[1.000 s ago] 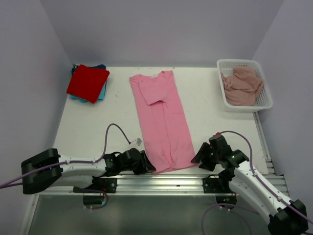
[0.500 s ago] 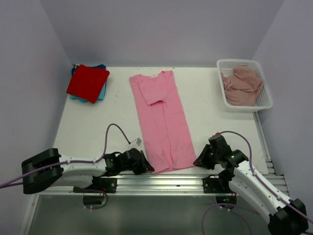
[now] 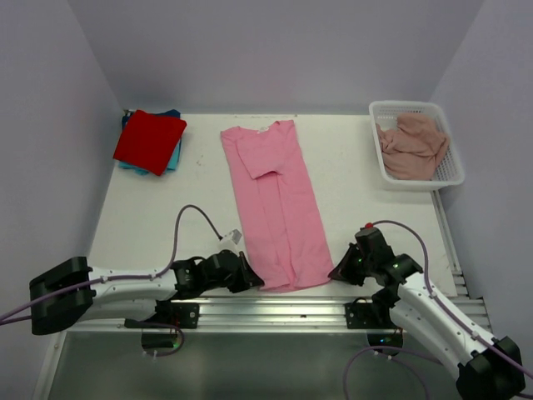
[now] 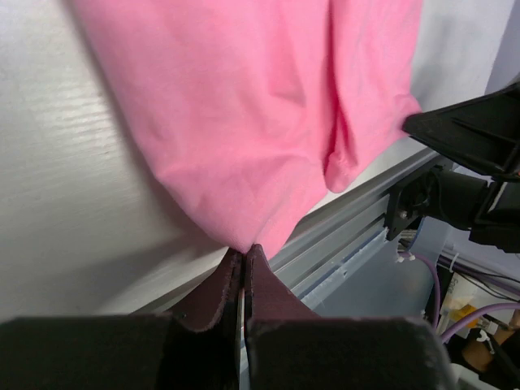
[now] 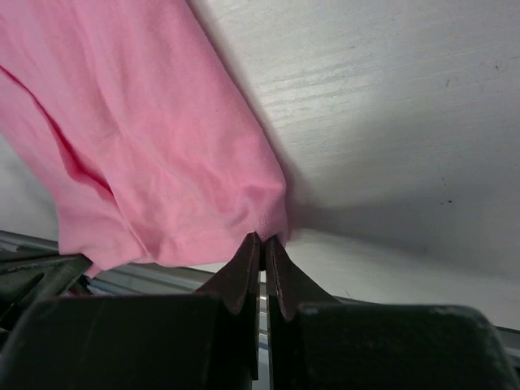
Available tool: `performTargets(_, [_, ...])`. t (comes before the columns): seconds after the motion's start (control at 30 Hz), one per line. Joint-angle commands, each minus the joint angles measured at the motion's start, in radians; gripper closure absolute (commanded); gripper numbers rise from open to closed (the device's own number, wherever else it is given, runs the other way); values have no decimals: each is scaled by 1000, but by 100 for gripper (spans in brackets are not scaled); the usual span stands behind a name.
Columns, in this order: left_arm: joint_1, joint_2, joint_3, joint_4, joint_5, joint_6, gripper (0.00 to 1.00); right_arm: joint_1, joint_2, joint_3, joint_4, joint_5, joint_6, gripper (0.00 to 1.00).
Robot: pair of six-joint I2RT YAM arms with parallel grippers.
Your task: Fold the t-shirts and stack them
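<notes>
Soft matt cloth of the bright pink t-shirt [image 3: 275,200]; table [image 3: 366,208] smooth (faintly grained).

Left arm [image 3: 125,282]: we see a white link between black joint housings, with a bulky black block at its outer end.
Right arm [image 3: 425,304]: we see the same white shell and black joints, dotted with small green lights.
Cables [image 3: 196,207]: we count one purple cable looping along each arm.
Fingers [image 4: 207,296]: we find them dark, wedge-shaped, tapering to thin tips.
</notes>
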Motion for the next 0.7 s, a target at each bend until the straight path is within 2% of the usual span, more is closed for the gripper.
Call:
performTargets(0.0, [-5, -45, 77, -30, -103, 92, 100, -5, 4, 66, 57, -40, -40, 100])
performTargets(0.23, [-4, -60, 155, -150, -199, 158, 100, -5, 115, 186, 103, -27, -144, 100])
performTargets(0.4, [5, -102, 171, -318, -321, 145, 100, -5, 250, 264, 188, -9, -175, 100])
performTargets(0.53, [68, -132, 160, -340, -370, 234, 100, -5, 353, 316, 242, -10, -201, 100])
performTargets(0.67, [175, -137, 168, -253, -361, 397, 100, -5, 424, 404, 261, 20, -233, 100])
